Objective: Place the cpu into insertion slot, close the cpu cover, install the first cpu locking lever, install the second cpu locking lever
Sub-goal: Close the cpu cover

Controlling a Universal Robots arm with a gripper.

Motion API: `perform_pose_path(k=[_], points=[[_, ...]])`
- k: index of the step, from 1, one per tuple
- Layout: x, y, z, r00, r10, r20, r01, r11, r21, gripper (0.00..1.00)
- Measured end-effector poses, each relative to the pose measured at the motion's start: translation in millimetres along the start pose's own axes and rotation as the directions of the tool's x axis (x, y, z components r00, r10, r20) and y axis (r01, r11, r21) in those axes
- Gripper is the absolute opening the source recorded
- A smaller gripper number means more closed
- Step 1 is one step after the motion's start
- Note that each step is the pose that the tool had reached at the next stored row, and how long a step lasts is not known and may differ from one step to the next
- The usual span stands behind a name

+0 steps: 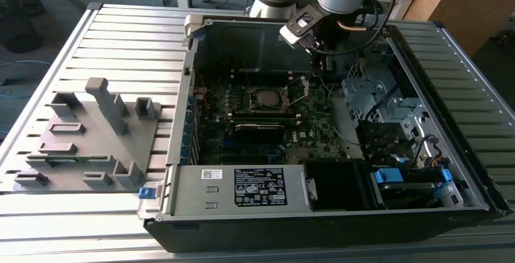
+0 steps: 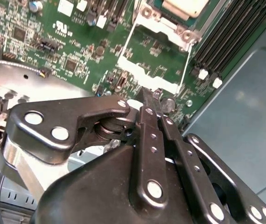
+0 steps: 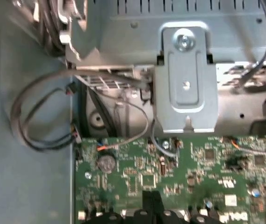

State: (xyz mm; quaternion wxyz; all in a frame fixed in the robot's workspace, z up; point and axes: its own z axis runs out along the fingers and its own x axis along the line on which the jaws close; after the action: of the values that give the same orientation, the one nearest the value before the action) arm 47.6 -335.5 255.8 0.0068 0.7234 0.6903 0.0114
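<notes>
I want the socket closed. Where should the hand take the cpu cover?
Probably best to pinch the cpu cover on its free end bar, the one farthest from the cpu, coming from the side away from the cpu. It is a thin frame that looks hinged at the cpu end, so only its rim offers a hold.

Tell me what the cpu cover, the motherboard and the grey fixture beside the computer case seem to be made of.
The cpu cover: thin sheet metal, bright silver, glinting at its edges. The motherboard: green circuit-board laminate, probably, semi-gloss lacquer, carrying soldered chips. The grey fixture: likely plastic, matt and uniformly grey with blocky moulded shapes; painted metal is not excluded.
</notes>
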Motion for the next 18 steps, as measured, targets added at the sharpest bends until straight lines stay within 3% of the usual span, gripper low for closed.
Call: perform_pose_path(k=[7, 18], points=[[0.3, 5.8, 0.9, 1.0000, 0.000, 0.0000, 0.000, 1.0000, 0.0000, 0.10], [0.2, 5.9, 12.6, 1.0000, 0.000, 0.0002, 0.000, 1.0000, 0.0001, 0.10]])
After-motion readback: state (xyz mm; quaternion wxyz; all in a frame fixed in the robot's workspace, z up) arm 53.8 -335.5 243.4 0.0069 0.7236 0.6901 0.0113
